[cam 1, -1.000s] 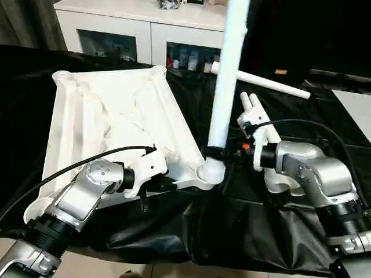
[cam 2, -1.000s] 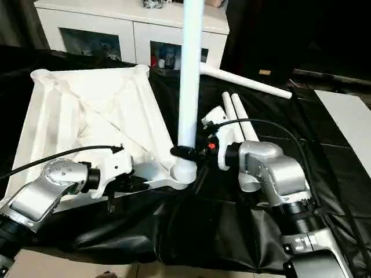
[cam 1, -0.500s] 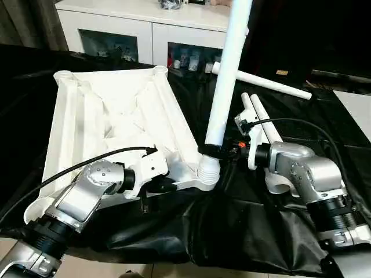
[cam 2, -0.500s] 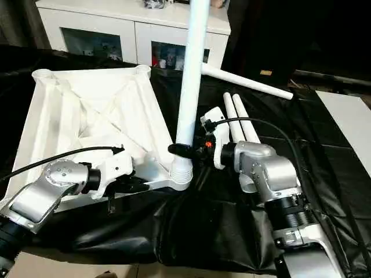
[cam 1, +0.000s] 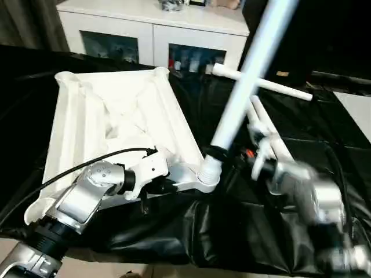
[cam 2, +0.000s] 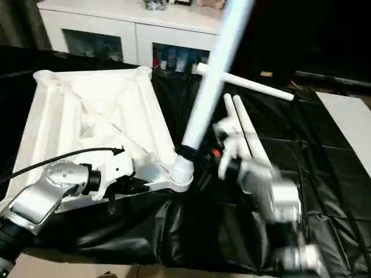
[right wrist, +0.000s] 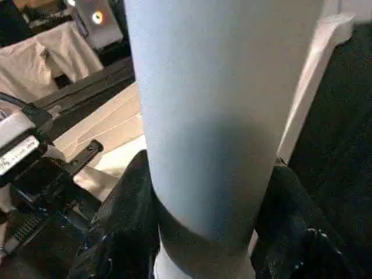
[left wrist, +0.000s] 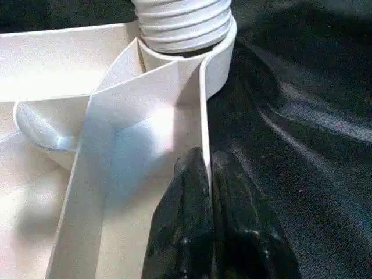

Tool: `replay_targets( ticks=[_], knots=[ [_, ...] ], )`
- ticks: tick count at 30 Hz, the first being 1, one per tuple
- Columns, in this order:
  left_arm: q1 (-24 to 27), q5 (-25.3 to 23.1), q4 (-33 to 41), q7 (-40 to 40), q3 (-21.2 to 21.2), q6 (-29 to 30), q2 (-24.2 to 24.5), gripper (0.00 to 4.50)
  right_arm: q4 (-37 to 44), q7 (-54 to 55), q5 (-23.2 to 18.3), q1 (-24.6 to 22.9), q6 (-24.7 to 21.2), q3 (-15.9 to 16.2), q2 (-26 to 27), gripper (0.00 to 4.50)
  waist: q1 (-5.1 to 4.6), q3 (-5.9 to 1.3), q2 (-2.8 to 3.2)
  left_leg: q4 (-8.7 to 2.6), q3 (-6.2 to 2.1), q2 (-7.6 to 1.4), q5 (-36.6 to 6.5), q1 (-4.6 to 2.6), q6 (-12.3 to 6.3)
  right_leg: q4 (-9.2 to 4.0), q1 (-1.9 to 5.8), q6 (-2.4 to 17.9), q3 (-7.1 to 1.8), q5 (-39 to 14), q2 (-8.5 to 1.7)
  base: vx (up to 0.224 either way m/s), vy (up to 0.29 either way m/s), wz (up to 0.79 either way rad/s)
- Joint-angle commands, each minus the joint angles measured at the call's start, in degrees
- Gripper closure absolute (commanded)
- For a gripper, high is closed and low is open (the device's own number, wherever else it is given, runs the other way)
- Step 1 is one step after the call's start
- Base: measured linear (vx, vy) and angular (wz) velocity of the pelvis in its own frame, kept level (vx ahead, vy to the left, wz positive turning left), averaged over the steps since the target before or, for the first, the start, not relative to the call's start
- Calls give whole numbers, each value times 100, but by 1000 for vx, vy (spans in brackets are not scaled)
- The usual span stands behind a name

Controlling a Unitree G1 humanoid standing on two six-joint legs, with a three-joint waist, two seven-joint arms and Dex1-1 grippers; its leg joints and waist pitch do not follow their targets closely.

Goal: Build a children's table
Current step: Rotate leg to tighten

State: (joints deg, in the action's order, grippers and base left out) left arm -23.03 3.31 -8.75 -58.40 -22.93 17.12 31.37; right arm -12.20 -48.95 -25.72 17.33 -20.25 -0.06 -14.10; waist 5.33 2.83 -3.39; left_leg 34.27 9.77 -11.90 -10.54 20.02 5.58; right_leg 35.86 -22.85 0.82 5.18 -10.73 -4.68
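Tabletop [cam 1: 110, 116] upside down on surface, sockets up | left gripper [left wrist: 212, 192] jaws pinched on rim, steadying | right gripper [right wrist: 203, 232] jaws clasping leg [cam 1: 243, 87], tilted in near corner socket [cam 1: 207, 174]

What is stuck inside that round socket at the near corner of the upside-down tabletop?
A long white leg, its ribbed end entering the socket and leaning right. The right gripper clasps it just above. How deep it sits is hidden.

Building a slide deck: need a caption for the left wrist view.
Left gripper shut on the tabletop rim wall beside the corner socket holding a threaded leg end.
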Motion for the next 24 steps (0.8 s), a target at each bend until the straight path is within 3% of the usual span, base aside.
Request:
replay_targets(
  ticks=[1,7,11,15,18,22,24],
  knots=[
    [-27,-75,37,25,7,-22,-16,450,-139,48,455,-363,311,243,-103,266,2,-313,105,-482,-39,-153,-1734,-37,133,-524,230,828,-318,-1819,-361,0,0,0],
    [-12,-86,52,31,14,-15,-23,450,-4,17,592,-685,709,282,-79,266,-18,-299,105,-502,-65,-152,-1918,-28,102,-564,232,722,-315,-2144,-366,0,0,0],
    [20,-106,75,42,25,-11,-30,450,49,-9,871,-865,972,556,-233,266,-28,-277,102,-516,-70,-149,-2007,-27,70,-585,221,668,-311,-2304,-357,0,0,0],
    [17,-125,73,43,31,-11,-38,450,-18,54,1196,-679,725,856,-463,266,-46,-267,92,-519,-86,-145,-2181,-47,77,-632,204,548,-298,-2701,-365,0,0,0],
    [8,-137,62,54,33,-19,-47,450,-13,46,1156,-428,427,883,-496,266,-59,-261,93,-522,-99,-144,-2279,-63,93,-661,183,470,-290,-2927,-366,0,0,0],
    [6,-153,60,65,40,-27,-58,450,-35,-77,1062,30,52,918,-573,266,-77,-279,56,-539,-109,-160,-2302,-56,115,-635,195,534,-282,-2652,-358,0,0,0],
    [9,-153,63,67,41,-24,-59,450,-42,-117,1041,114,-42,935,-597,266,-83,-282,72,-541,-108,-164,-2282,-52,116,-629,198,569,-285,-2594,-369,0,0,0]
  ],
)
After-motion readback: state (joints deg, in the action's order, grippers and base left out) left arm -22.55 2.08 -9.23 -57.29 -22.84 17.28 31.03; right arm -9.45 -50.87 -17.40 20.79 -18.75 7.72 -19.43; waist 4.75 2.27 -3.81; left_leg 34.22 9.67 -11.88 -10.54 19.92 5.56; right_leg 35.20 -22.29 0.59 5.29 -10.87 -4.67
